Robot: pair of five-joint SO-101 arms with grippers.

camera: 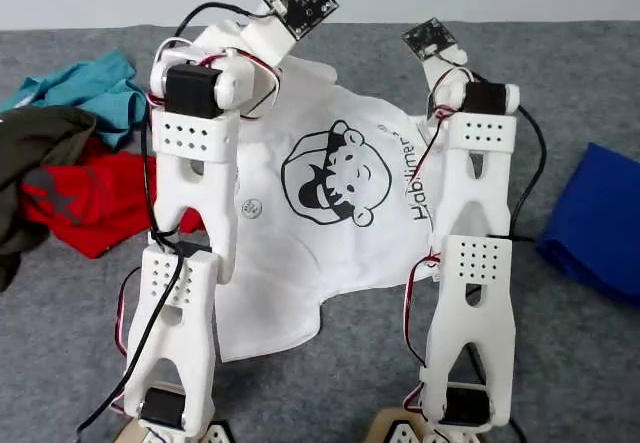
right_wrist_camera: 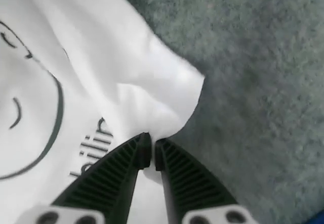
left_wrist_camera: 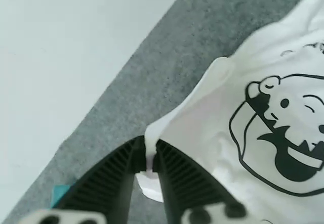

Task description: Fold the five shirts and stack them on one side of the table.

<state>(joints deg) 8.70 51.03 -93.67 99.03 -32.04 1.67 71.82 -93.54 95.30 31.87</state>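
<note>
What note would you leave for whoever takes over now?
Left claw: shut on the white shirt's far edge.
Right claw: shut on the same edge.
The shirt lies spread, print up, unfolded.
Blue shirt apart on the right, perhaps done; red shirt, teal shirt and dark shirt heaped on the left.
Left: fold white, then the heap, stack all.

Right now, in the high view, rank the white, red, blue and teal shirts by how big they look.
1. white shirt
2. red shirt, partly covered
3. blue shirt, cut by the picture's edge
4. teal shirt
</note>
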